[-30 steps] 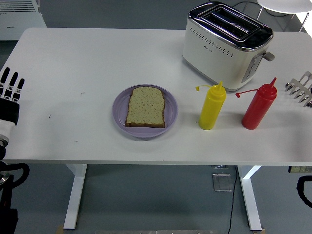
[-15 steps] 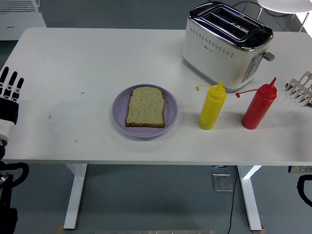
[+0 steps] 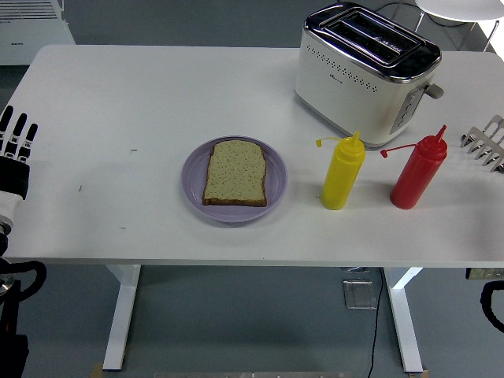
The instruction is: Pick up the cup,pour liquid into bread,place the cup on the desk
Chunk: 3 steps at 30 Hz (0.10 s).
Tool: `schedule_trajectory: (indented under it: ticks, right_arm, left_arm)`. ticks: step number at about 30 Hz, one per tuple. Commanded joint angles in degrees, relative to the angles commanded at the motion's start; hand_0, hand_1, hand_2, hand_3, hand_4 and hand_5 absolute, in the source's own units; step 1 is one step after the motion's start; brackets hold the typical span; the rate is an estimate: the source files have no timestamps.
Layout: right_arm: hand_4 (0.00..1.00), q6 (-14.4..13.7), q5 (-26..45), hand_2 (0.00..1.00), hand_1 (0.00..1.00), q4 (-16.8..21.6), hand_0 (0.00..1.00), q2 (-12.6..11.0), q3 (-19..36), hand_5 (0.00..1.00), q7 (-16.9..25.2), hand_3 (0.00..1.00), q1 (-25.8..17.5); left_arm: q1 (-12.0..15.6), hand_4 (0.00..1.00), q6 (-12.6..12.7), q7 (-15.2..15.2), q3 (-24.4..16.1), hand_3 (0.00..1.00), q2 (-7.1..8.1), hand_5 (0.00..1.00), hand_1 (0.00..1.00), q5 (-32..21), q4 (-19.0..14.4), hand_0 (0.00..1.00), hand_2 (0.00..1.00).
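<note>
A slice of bread (image 3: 235, 172) lies on a purple plate (image 3: 193, 193) at the table's middle. No cup shows; a yellow squeeze bottle (image 3: 342, 173) and a red squeeze bottle (image 3: 417, 173) stand upright to the plate's right. My left hand (image 3: 16, 138) is at the left edge, fingers straight and holding nothing, far from the plate. A grey metal rack lies at the right edge, just right of the red bottle; my right hand is out of view.
A white and chrome toaster (image 3: 366, 71) stands behind the bottles at the back right. The white table (image 3: 118, 94) has its near edge close to the plate's front.
Nothing has moved.
</note>
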Motion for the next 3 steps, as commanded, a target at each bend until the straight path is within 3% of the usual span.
schedule_trajectory:
  ticks: [3]
  right_arm:
    - [0.568,0.02,0.00,0.760,0.726,0.01,0.812,0.02,-0.08,0.391,0.00,0.759,0.01]
  left_arm:
    - [0.01,0.516,0.01,0.00,-0.03,0.721,0.00,0.998,0.743,-0.01,0.00,0.811,0.730]
